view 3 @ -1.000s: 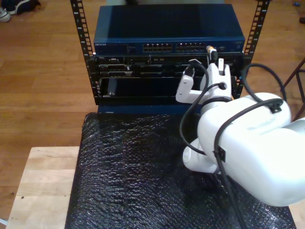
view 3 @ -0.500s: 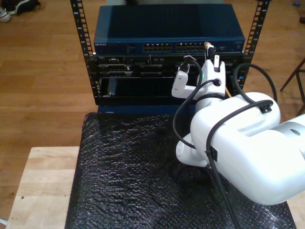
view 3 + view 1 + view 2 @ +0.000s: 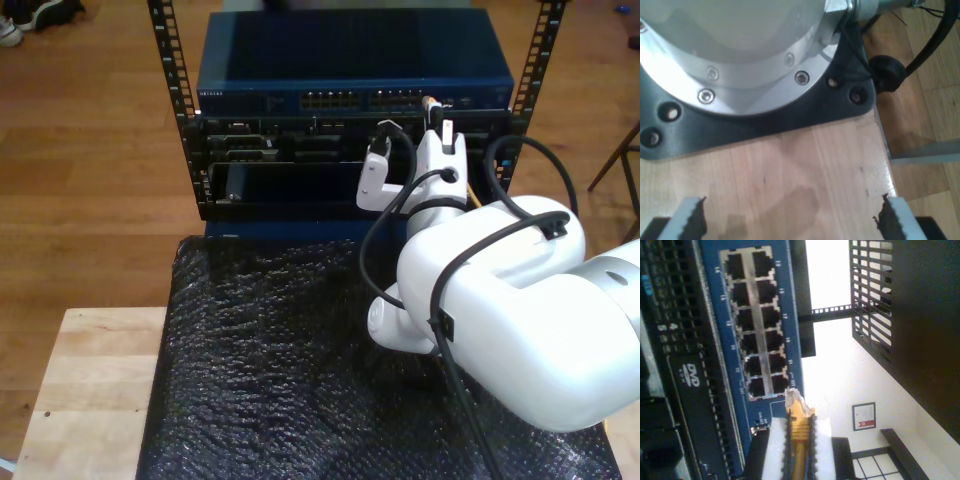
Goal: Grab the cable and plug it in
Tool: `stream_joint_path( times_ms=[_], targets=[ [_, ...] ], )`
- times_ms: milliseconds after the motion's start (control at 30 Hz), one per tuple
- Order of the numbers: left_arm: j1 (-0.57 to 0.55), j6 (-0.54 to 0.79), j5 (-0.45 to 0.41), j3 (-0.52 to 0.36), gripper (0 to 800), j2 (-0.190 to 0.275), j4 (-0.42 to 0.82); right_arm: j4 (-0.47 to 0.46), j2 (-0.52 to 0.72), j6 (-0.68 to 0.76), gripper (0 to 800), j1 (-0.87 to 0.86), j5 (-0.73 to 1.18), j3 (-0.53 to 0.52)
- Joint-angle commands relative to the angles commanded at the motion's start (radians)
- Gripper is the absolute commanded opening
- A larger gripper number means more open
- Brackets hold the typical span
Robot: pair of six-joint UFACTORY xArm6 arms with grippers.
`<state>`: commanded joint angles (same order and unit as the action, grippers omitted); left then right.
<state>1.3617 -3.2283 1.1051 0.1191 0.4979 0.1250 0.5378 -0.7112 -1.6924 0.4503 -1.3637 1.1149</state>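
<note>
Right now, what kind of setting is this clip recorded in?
Probably a robotics lab or test room, not a real server room: an open rack with a blue network switch stands on a wood floor, a padded workbench sits before it, and my second gripper holds the cable near the ports.

Black bubble wrap (image 3: 270,370) covers a light wooden table (image 3: 90,390)
</note>
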Motion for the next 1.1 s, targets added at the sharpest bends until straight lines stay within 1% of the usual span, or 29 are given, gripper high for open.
stream_joint_path(
  times_ms=[1100],
  targets=[
    [0.000,0.000,0.000,0.000,800,0.000,0.000,-0.003,0.000,-0.012,0,-0.009,0.032,0.011]
  ],
)
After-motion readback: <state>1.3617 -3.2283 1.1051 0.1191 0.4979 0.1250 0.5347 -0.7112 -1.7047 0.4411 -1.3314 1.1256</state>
